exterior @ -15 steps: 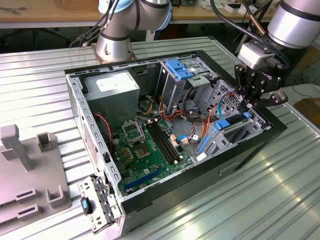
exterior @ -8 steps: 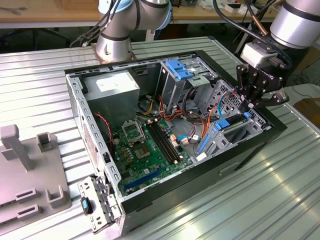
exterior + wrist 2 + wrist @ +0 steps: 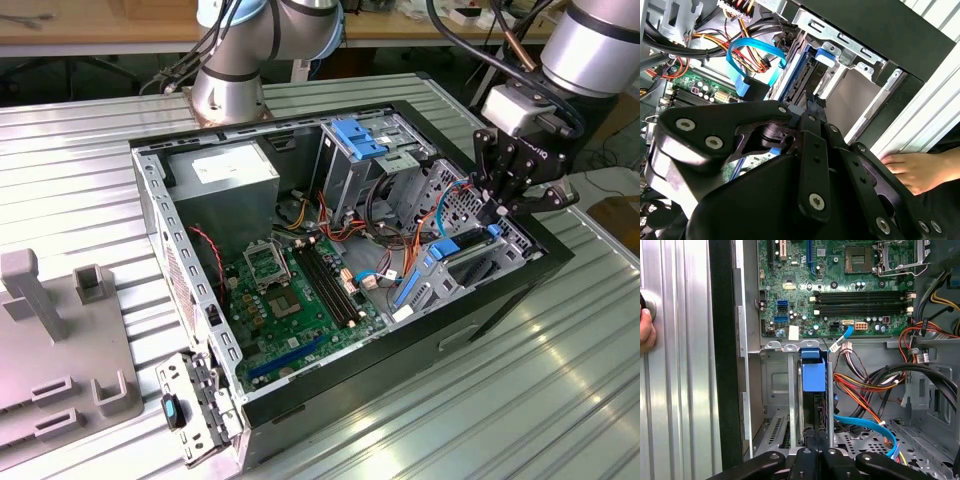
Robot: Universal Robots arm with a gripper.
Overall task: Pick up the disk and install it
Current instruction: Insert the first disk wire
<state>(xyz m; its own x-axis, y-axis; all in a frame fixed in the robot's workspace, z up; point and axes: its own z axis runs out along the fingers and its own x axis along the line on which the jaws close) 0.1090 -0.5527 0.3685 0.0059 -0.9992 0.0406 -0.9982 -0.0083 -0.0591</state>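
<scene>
Disk (image 3: 814,375): on edge in case (image 3: 722,365) drive bay; my gripper (image 3: 816,441) nearly closed, pinching its end.

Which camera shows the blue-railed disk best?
The first wrist view: the disk stands on edge in its bay, blue end facing the camera. In the second wrist view the gripper covers part of it; the exterior view catches a blue strip.

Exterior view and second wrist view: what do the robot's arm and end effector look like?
The arm is silver-grey and tubular, on a round silver base, with pale-blue joint caps. Black cables run to a white box at its wrist. The end effector is black, built of jointed bars dotted with silver screws.
</scene>
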